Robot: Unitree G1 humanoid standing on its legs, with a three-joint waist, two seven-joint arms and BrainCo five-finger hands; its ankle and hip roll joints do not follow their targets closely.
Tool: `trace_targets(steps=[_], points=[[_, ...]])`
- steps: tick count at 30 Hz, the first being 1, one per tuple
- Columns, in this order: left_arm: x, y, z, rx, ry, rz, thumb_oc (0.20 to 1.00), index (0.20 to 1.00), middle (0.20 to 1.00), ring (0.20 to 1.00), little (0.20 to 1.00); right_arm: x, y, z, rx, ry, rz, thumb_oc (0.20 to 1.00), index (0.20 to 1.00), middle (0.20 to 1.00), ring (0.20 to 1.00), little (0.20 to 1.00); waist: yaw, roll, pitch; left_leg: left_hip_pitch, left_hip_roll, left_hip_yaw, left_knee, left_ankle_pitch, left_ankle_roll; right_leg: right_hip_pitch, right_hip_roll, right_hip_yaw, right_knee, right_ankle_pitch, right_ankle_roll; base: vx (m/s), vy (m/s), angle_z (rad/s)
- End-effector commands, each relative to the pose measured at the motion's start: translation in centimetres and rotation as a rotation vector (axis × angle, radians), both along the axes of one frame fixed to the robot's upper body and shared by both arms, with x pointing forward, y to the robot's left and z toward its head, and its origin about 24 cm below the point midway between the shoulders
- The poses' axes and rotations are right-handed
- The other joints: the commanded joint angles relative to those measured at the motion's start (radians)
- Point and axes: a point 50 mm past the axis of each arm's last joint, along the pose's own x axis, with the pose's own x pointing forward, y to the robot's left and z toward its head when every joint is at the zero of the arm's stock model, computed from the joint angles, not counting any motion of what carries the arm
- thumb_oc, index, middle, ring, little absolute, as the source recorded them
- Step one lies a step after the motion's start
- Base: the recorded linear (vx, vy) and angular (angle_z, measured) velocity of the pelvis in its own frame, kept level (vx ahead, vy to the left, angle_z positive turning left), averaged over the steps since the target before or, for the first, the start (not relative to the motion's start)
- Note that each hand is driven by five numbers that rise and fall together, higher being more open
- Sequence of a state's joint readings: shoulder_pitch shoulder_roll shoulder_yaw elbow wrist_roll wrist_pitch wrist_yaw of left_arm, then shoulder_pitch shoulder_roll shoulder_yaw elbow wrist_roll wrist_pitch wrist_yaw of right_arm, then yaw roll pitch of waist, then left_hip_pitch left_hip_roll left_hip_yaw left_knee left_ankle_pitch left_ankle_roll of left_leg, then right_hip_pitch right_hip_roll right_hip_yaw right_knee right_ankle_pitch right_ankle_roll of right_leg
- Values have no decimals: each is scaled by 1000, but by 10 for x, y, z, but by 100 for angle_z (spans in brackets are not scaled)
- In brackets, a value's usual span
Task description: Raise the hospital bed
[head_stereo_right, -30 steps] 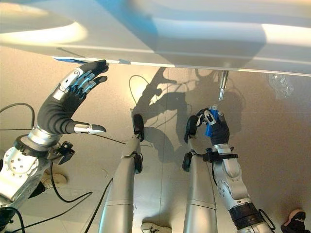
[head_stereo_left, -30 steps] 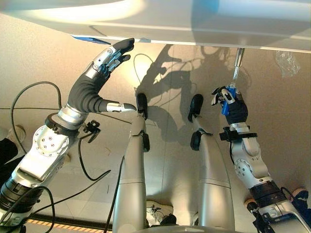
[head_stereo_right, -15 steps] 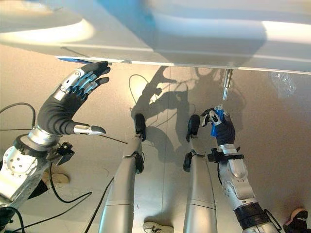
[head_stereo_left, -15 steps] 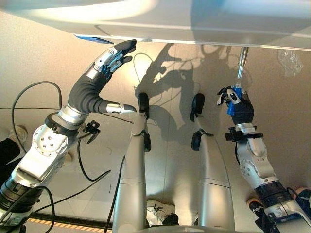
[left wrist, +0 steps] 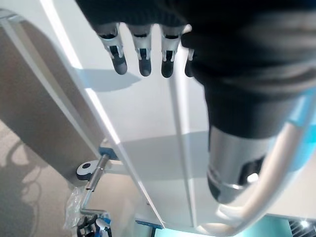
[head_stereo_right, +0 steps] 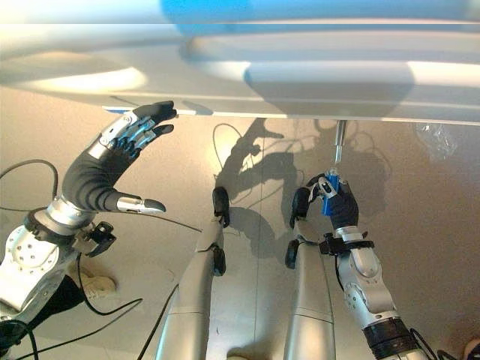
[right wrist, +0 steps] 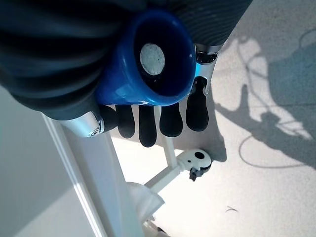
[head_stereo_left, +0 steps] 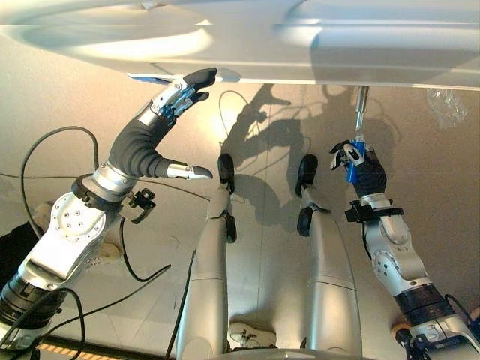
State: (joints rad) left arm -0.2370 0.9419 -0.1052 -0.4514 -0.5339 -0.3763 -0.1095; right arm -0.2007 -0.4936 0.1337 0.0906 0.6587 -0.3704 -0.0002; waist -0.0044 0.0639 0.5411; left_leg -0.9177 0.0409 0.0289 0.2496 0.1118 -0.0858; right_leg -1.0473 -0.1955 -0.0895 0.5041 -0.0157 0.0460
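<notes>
Curling round the blue crank handle [head_stereo_left: 352, 161], the right hand [head_stereo_left: 363, 171] holds it just below the metal crank rod [head_stereo_left: 360, 110], which runs up to the underside of the hospital bed [head_stereo_left: 247, 45]. In the right wrist view the blue handle's round end [right wrist: 150, 57] sits inside the closed fingers [right wrist: 148, 126]. The bed's white footboard spans the far side of the scene. The left hand [head_stereo_left: 146, 139] is raised by the bed's lower edge with fingers straight and thumb spread, holding nothing; its fingertips [left wrist: 143, 61] lie close to the white panel. A caster wheel [right wrist: 197, 160] on a white bed leg stands on the pale beige floor [head_stereo_left: 75, 97], and a clear plastic bag [head_stereo_left: 448, 105] lies near the bed's right side.
</notes>
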Motion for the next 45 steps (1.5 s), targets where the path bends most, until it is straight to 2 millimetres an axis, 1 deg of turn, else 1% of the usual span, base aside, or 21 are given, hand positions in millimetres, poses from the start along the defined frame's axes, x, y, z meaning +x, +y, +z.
trace_targets(steps=[1,7,12,17,19,23,24,25,26,27,28,29,30,32,35,39,40,42,43,44,45], points=[[-6,-16,-3,-72,-19,-112,1000,1000,1000,1000,1000,-41,-53,110,106,-595,-151,200,200,200,200,200,-48,90,-21,124,27,-22,-88,5,-59,79,41,-54,59,-96,62,-5,-33,-1],[-4,-20,-3,-58,-15,-129,1000,1000,1000,1000,1000,-46,-60,108,77,-584,-183,200,200,200,200,200,-63,92,-21,181,30,-12,-116,13,-65,118,45,-50,57,-106,60,-6,-33,1],[-4,-23,-4,-56,-16,-148,1000,1000,1000,1000,1000,-52,-74,105,60,-575,-259,200,200,200,200,200,-80,98,-21,220,36,1,-152,23,-73,127,52,-48,62,-113,57,-4,-25,0],[-3,-24,-4,-59,-13,-160,1000,1000,1000,1000,1000,-55,-85,106,47,-574,-322,200,200,200,200,200,-82,111,-21,240,42,6,-168,32,-74,121,57,-39,72,-108,54,2,-14,0],[-4,-24,-4,-63,-11,-165,1000,1000,1000,1000,1000,-54,-88,104,54,-566,-339,200,200,200,200,200,-85,110,-21,252,39,6,-166,23,-74,129,55,-37,80,-122,55,0,0,0],[-3,-26,-3,-67,-12,-177,1000,1000,1000,1000,1000,-48,-107,92,80,-499,-453,200,200,200,200,200,-84,117,-21,252,43,7,-169,27,-73,122,58,-37,88,-116,54,0,0,0],[-3,-28,-3,-65,-10,-181,1000,1000,1000,1000,1000,-45,-122,81,76,-430,-551,200,200,200,200,200,-85,116,-21,258,41,5,-169,19,-71,125,54,-37,96,-126,56,0,0,0],[-3,-28,-2,-65,-14,-181,1000,1000,1000,1000,1000,-45,-122,82,76,-434,-552,200,200,200,200,200,-83,117,-21,250,43,5,-169,26,-70,119,57,-37,92,-116,54,0,0,0],[-3,-29,-2,-60,-15,-184,1000,1000,1000,1000,1000,-41,-134,74,72,-381,-637,200,200,200,200,200,-80,120,-21,249,42,4,-169,24,-69,115,56,-37,94,-117,55,0,0,0],[-2,-30,-2,-58,-8,-187,1000,1000,1000,1000,1000,-39,-141,66,76,-328,-673,200,200,200,200,200,-81,120,-21,253,38,2,-166,15,-68,117,52,-37,102,-129,57,0,0,0],[-2,-30,-2,-59,-8,-187,1000,1000,1000,1000,1000,-39,-141,66,76,-328,-673,200,200,200,200,200,-81,120,-21,253,38,2,-166,15,-68,117,52,-37,102,-129,57,2,-41,0],[-2,-35,-2,-30,1,-205,1000,1000,1000,1000,1000,-31,-177,35,25,-83,-876,200,200,200,200,200,-70,128,-21,228,38,-2,-144,8,-65,95,48,-39,114,-130,58,-23,-45,0],[-2,-36,-3,-21,6,-207,1000,1000,1000,1000,1000,-29,-184,33,-11,-36,-912,200,200,200,200,200,-65,130,-21,219,38,-2,-137,7,-65,90,45,-40,118,-130,57,-26,-52,5],[-2,-41,-3,-7,17,-219,1000,1000,1000,1000,1000,-27,-202,18,-29,113,-979,200,200,200,200,200,-55,134,-21,195,36,-7,-117,3,-62,77,41,-43,125,-129,55,-12,-21,10],[-1,-47,-3,15,26,-238,1000,1000,1000,1000,1000,-20,-218,13,-109,287,-1011,200,200,200,200,200,-39,140,-21,164,33,-11,-92,-3,-59,59,35,-43,134,-127,55,-4,-1,12],[0,-55,-1,25,27,-263,1000,1000,1000,1000,1000,-13,-228,14,-231,463,-1012,200,200,200,200,200,-26,149,-21,112,28,-12,-56,-7,-57,34,26,-50,143,-125,54,8,4,7],[0,-55,-1,25,26,-263,1000,1000,1000,1000,1000,-12,-228,14,-232,463,-1011,200,200,200,200,200,-27,149,-21,112,28,-12,-56,-7,-57,33,26,-50,143,-125,54,16,22,8],[-1,-57,0,22,20,-269,1000,1000,1000,1000,1000,-5,-225,17,-342,511,-983,200,200,200,200,200,-14,149,-21,87,24,-17,-38,-11,-52,18,29,-47,150,-122,53,19,21,6],[-1,-56,0,21,19,-267,1000,1000,1000,1000,1000,-4,-225,18,-344,509,-982,200,200,200,200,200,-16,150,-21,84,24,-17,-36,-11,-52,16,29,-47,151,-122,53,17,11,5],[-1,-56,0,15,19,-267,1000,1000,1000,1000,1000,2,-220,20,-377,515,-962,200,200,200,200,200,-15,149,-21,74,23,-17,-28,-14,-50,8,30,-45,154,-123,52,21,14,5],[0,-59,1,3,22,-274,1000,1000,1000,1000,1000,12,-210,15,-482,573,-904,200,200,200,200,200,-4,148,-21,49,21,-22,-9,-18,-47,-4,29,-45,159,-122,50,31,17,4]])
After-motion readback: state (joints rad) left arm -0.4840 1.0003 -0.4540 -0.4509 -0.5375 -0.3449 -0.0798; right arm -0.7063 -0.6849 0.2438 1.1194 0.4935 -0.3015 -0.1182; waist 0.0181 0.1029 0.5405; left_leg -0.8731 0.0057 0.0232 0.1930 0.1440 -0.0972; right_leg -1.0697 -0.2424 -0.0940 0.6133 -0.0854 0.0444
